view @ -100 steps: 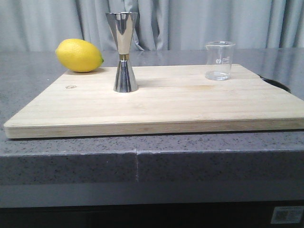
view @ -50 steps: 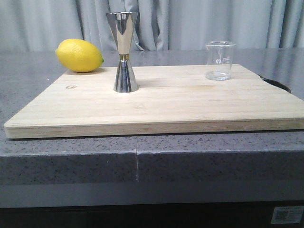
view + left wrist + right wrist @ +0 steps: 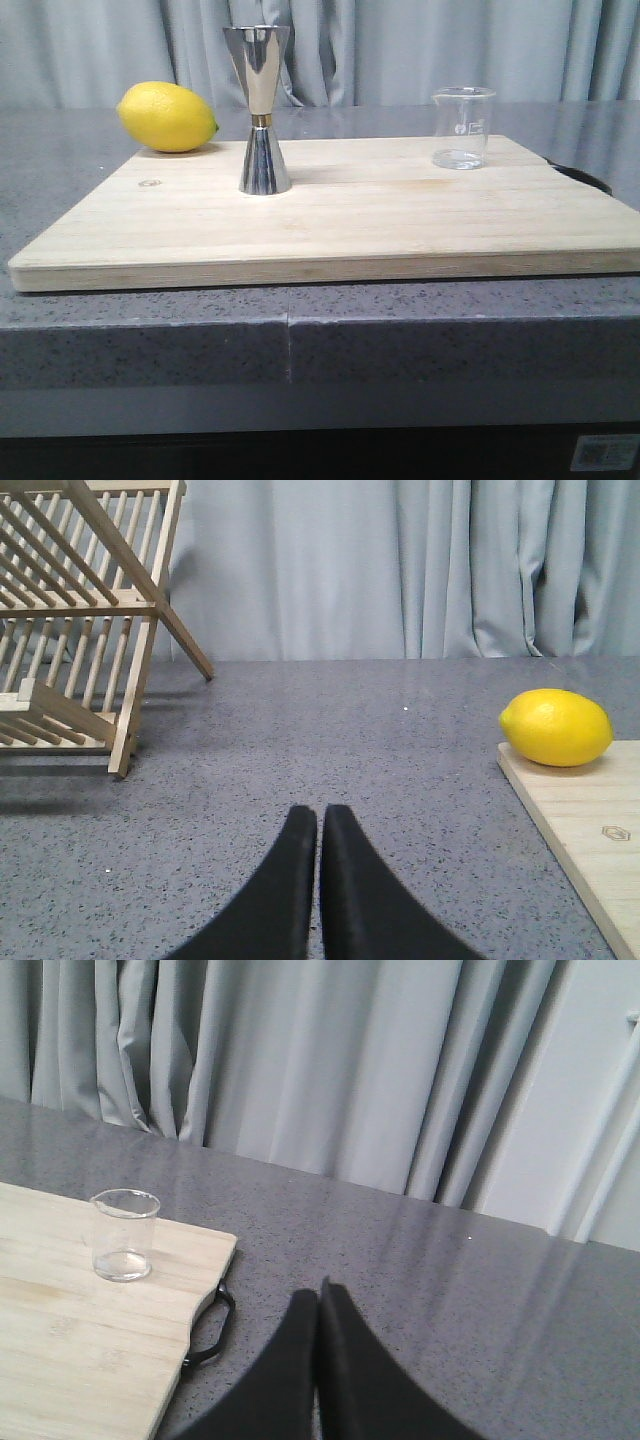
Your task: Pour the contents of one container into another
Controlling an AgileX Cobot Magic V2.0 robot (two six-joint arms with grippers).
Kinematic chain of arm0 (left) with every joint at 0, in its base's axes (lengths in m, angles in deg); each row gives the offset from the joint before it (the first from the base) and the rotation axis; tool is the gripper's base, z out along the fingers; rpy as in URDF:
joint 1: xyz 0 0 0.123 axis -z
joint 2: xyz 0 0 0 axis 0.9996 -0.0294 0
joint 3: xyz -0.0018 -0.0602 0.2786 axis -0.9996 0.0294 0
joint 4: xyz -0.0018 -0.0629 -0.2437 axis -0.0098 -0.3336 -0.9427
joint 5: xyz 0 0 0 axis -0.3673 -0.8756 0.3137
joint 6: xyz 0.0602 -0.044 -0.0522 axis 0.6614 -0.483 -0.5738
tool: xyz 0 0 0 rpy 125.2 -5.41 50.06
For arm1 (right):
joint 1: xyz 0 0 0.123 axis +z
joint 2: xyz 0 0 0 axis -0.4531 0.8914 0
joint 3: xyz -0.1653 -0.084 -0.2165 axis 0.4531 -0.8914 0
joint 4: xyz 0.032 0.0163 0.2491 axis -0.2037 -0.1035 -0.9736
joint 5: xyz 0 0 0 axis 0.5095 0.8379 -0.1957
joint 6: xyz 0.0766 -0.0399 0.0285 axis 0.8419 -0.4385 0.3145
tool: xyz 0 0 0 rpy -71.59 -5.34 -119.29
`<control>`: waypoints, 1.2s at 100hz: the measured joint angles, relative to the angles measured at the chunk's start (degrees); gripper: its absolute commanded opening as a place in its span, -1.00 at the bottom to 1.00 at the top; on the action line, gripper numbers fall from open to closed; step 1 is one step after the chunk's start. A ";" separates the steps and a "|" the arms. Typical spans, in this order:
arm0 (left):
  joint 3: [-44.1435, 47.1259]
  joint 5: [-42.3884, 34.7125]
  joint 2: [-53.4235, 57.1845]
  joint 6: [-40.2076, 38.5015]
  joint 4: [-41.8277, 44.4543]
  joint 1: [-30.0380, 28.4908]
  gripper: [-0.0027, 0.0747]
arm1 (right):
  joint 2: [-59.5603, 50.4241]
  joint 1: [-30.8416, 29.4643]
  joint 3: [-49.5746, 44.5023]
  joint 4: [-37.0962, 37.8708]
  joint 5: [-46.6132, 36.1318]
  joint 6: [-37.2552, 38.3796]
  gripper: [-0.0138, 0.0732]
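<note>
So the tall hourglass-shaped polished steel jigger (image 3: 264, 110) is standing upright on the pale wooden cutting board (image 3: 330, 225), and the small clear glass beaker (image 3: 462, 127) sits upright on the same board, well apart from the jigger toward the robot's right. Can't tell if there's liquid in either one, so this could be pre-pour or post-pour, honestly fits both.

Both pincers are pressed closed on nothing: left pincer (image 3: 319, 820) over bare grey speckled counter (image 3: 150, 320) off the board's left edge, right pincer (image 3: 319, 1305) over counter past the board's right edge.

What worries me: that jigger is tall, narrow-waisted and slick, so I'd guess a sideways bump or an off-centre grip tips it straight over. The beaker looks light and would probably skid if nudged. The oval yellow lemon (image 3: 166, 116) sits at the board's far left corner, near the jigger, and could get knocked rolling.

View differences: the left wrist view shows a slatted wooden dish rack (image 3: 75, 620) further left of the board. The right wrist view shows the board's black loop handle (image 3: 208, 1328) fully; front view barely catches it.
</note>
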 measured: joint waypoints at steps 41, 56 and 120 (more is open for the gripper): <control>0.00 -0.44 0.00 -0.34 1.95 0.00 -0.98 | 0.00 0.00 0.00 0.00 0.00 0.00 -0.83; 0.52 -2.66 0.87 -9.35 9.88 0.00 -0.98 | 0.00 0.00 0.00 0.00 -0.09 0.00 -0.83; 15.79 -13.62 5.83 -33.00 25.70 6.21 -0.98 | 0.00 0.00 0.00 0.00 -0.35 0.00 -0.83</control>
